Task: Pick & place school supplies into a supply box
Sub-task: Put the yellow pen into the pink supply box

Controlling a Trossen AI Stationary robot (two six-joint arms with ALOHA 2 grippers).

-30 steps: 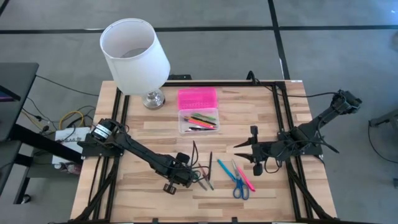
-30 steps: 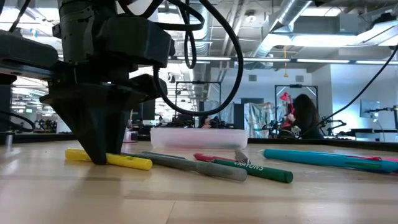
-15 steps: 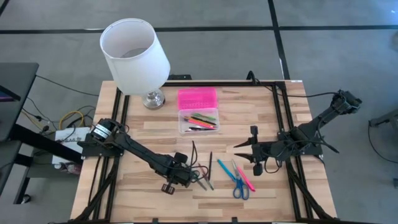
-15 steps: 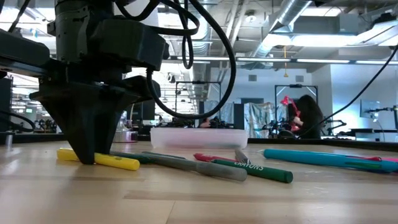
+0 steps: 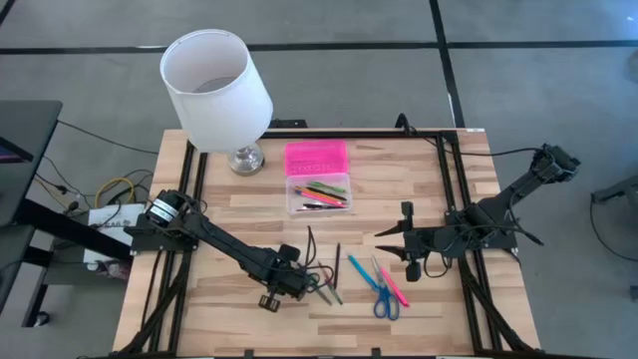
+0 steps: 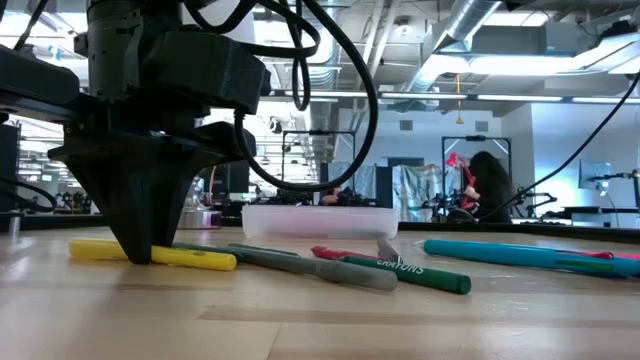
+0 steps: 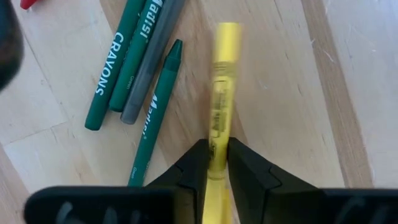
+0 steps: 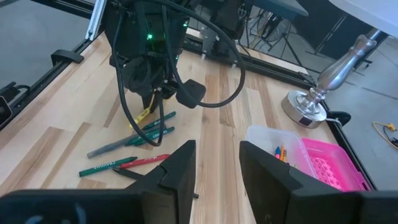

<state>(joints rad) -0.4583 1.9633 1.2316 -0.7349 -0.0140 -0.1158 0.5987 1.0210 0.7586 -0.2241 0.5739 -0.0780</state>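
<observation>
left pincer [image 7: 216,163] — clamped on yellow marker [image 7: 219,112] | marker dragged left since before — right pincer [image 8: 214,163] apart

I've got the left arm stretched out from its base at the table's left edge, reaching diagonally toward the table's near middle, on the near side of the pink-lidded supply box [image 5: 317,179]. Its wrist is pitched down, so the left gripper [image 7: 217,163] points at the tabletop with its fingertips [image 6: 140,250] down on the wood. The two dark fingers are pinched in on a yellow marker [image 7: 221,106]. My right arm waits to the right of the box and nearer than it, elbow folded, forearm level. The right gripper [image 8: 216,167] faces toward the left arm, fingers parted with a clear gap, holding nothing.
</observation>
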